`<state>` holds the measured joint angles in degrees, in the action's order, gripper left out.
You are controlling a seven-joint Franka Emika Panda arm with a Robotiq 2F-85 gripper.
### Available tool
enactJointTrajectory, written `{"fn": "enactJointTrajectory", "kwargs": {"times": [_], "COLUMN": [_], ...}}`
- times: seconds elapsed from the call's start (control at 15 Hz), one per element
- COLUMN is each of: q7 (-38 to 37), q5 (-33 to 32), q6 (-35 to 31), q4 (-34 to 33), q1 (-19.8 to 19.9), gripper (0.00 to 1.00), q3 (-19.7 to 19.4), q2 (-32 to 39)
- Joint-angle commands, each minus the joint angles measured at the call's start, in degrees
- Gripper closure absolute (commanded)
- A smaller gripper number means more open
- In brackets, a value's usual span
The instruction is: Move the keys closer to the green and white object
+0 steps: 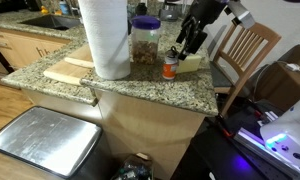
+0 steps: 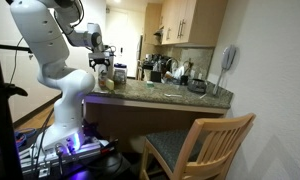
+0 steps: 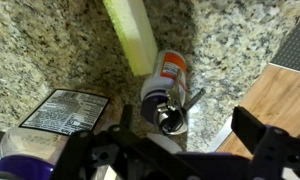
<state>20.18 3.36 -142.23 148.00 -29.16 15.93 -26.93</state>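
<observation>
In the wrist view the keys [image 3: 174, 113], a metal ring with a key blade, lie on top of a small orange bottle [image 3: 167, 74]. The green and white object [image 3: 131, 35], a yellow-green flat block, lies just beyond the bottle. My gripper [image 3: 187, 124] is open, its dark fingers either side of the keys, the keys nearer one finger. In an exterior view the gripper [image 1: 190, 45] hangs over the bottle [image 1: 170, 68] and the pale block [image 1: 198, 63]. It also shows small in an exterior view [image 2: 108, 62].
A paper towel roll [image 1: 110, 40], a food jar [image 1: 145, 42] and a wooden board [image 1: 70, 68] stand on the counter. The counter edge [image 3: 235, 100] drops to the floor close to the keys. A wooden chair [image 1: 245, 50] stands by the counter's end.
</observation>
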Motion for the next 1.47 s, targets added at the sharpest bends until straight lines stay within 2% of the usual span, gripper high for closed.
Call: {"fn": "enactJointTrajectory", "kwargs": {"times": [0.0, 0.07, 0.13, 0.2, 0.67, 1.0, 1.2, 1.4], "q7": [-2.9, -3.7, -3.9, -4.5, -6.9, -7.9, -4.7, -3.6], "q5": [-3.0, -3.9, -4.4, -5.2, -7.9, -8.3, -2.5, 1.3], "q6": [-4.4, -4.9, -5.4, -6.0, -8.3, -6.9, -2.3, 5.0], "q4": [-0.2, -0.1, -0.2, -0.2, -0.2, -0.2, -1.8, -5.2], "q1": [1.3, 1.7, 1.6, 1.8, 2.2, 2.6, 0.6, 1.6], "gripper": [0.00, 0.00, 0.10, 0.26, 0.74, 0.75, 0.75, 0.75], "q3": [1.6, 1.8, 1.6, 1.7, 2.6, 1.8, -1.9, -5.4], "q2": [4.2, 4.9, 5.5, 6.1, 6.4, 5.0, 2.3, -1.2]}}
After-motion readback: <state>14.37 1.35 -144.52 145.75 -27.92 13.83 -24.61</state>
